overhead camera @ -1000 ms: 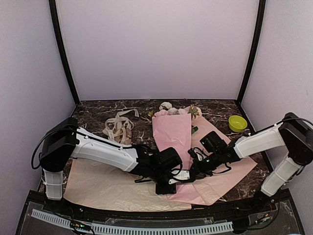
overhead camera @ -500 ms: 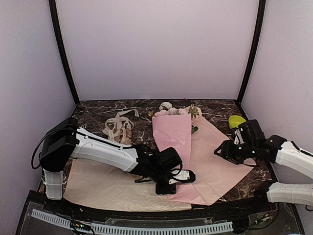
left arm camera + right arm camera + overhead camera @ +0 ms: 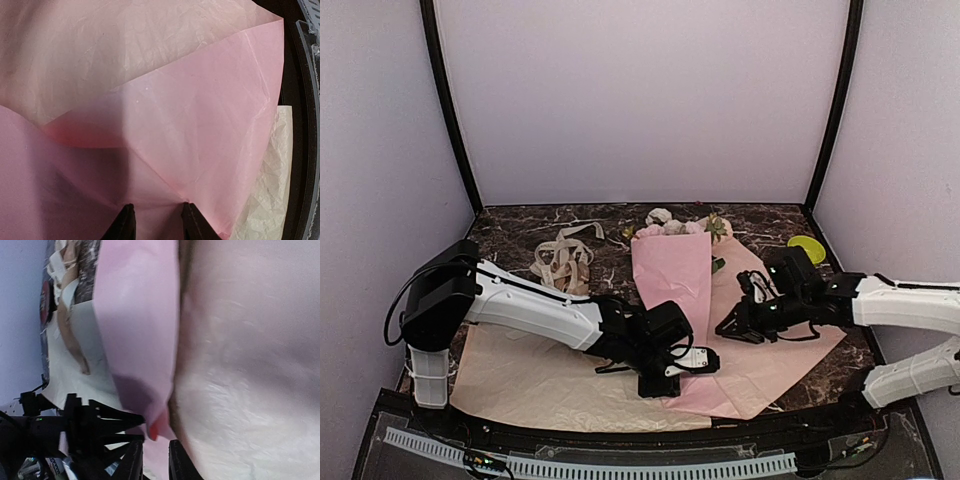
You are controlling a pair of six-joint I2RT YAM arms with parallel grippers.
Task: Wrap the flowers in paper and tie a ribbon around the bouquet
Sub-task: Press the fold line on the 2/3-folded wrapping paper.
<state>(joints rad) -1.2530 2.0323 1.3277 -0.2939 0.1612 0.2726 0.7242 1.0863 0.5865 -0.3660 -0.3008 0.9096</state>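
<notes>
The bouquet [image 3: 670,275] is a long cone of thin, slightly crinkled pink paper. It lies at the centre of the dark marbled tabletop [image 3: 520,230], with its wide end at 12 o'clock and its narrow end at 6. Pink and cream rose heads [image 3: 665,227] with a few green leaves show at the wide end; they are too small for me to count. From the cone, a large pink paper sheet [image 3: 775,350] spreads flat toward 3 and 4 o'clock.

I count one bouquet and one flat pink sheet. There is one pale cream-beige sheet [image 3: 530,385] at 7 o'clock and one cream-white tangle of ribbon [image 3: 563,262] at 10 o'clock. One yellow-green bowl [image 3: 806,244] sits at 2 o'clock, partly hidden behind my right arm [image 3: 900,300].

My left arm [image 3: 530,305] reaches low from 8 o'clock across the cream-beige sheet to the cone's narrow end. There my left tool [image 3: 157,222] points down, its two dark fingers part-way apart and gripping the bouquet, with creases running into the gap.

My right arm stretches almost level from 4 o'clock toward 9, over the flat pink sheet. My right tool [image 3: 154,462] is near the cone's 3 o'clock edge, not touching it. Its fingers stand a narrow gap apart with nothing between them.
</notes>
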